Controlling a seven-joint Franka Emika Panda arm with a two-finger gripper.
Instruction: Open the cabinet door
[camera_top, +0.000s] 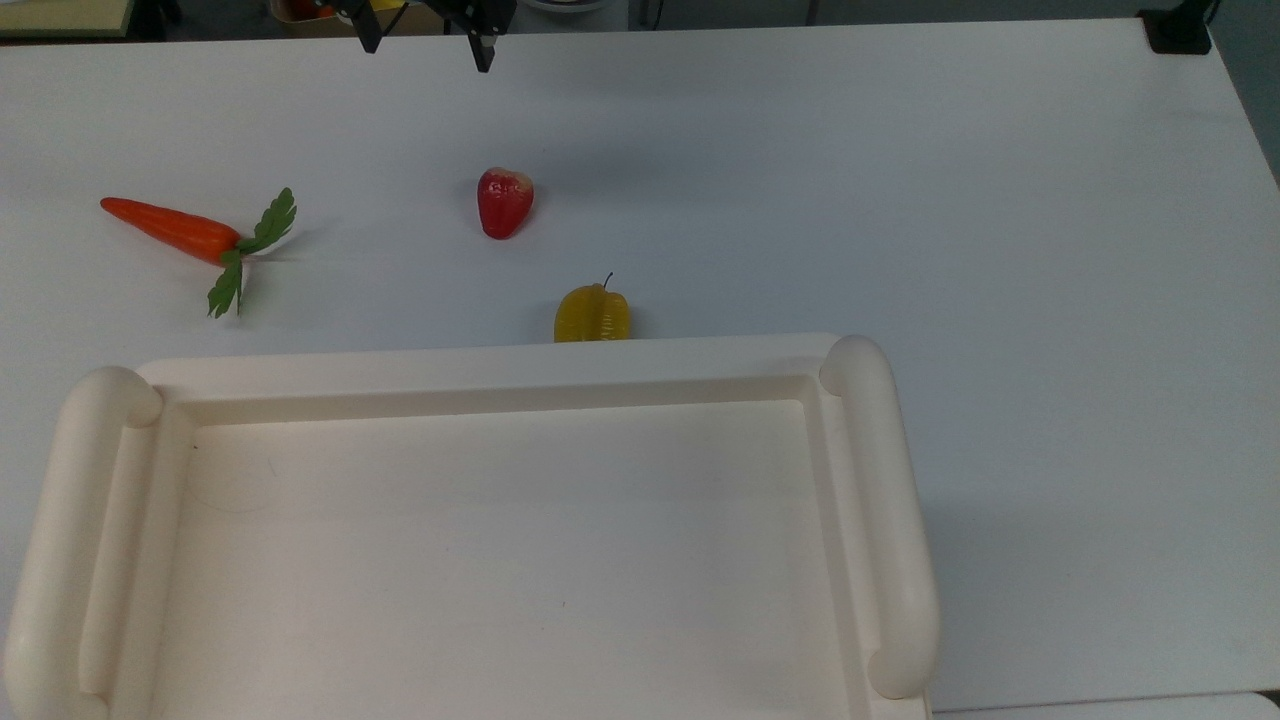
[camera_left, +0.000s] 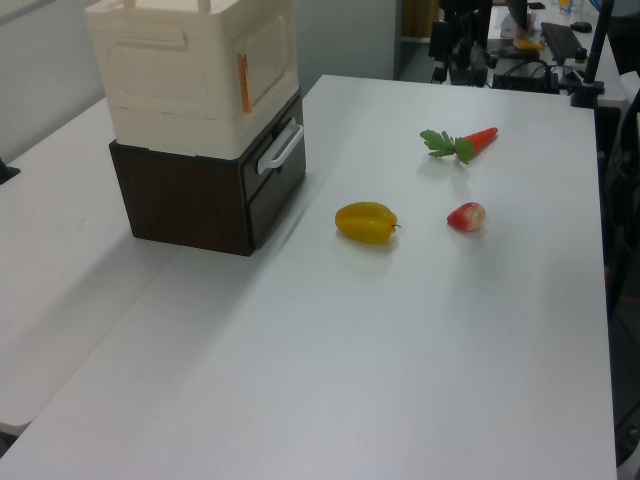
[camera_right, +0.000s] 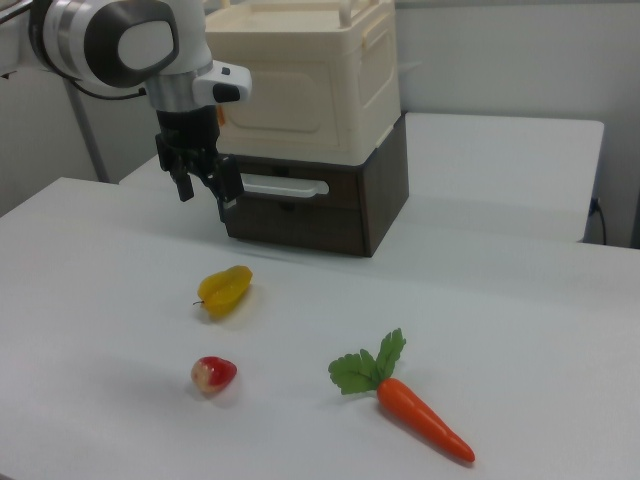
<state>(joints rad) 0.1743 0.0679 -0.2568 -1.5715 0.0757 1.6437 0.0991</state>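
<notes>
Tool (camera_right: 207, 192) hangs w/ 2 fingers spread wide, holding nothing, apparently short of the cabinet (camera_right: 300, 75); no legible writing.

Open tabletop (camera_right: 520, 300) stretches before the cabinet (camera_right: 310, 80) in the right view, where a yellow starfruit (camera_right: 224, 289) lies near its front; a red fruit (camera_right: 213, 374) and carrot (camera_right: 420, 418) lie nearer, well apart, with bare passage between them.
</notes>
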